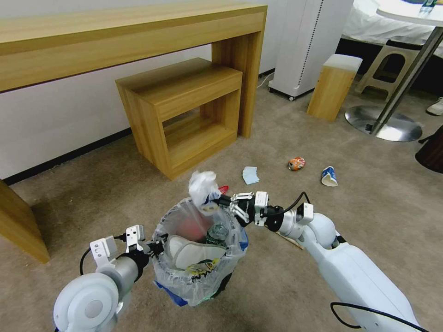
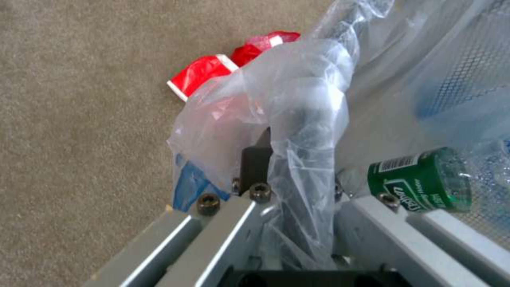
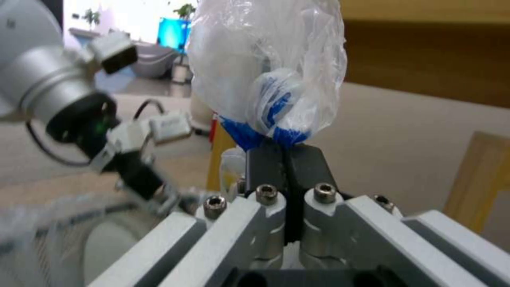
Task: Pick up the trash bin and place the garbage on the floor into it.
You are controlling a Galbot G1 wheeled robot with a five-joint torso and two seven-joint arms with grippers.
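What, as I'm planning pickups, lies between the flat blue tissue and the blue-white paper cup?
A crushed orange can, on beige carpet between blue tissue and blue-white paper cup; the head view shows it.

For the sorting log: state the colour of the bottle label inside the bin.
Green with white print, on the bottle inside the trash bin; clearest in the left wrist view.

Beige short-pile carpet is seen all over the floor (image 1: 115,193). The trash bin (image 1: 221,283) is black, lined with a clear crinkly bag (image 1: 184,272) patched in blue. A white slipper (image 1: 194,251) and a green-labelled bottle (image 2: 420,179) are spotted inside. Red wrappers (image 2: 204,73), a crushed orange can (image 1: 296,163), a pale blue tissue (image 1: 250,175) and a blue-white cup (image 1: 329,176) are scattered around.
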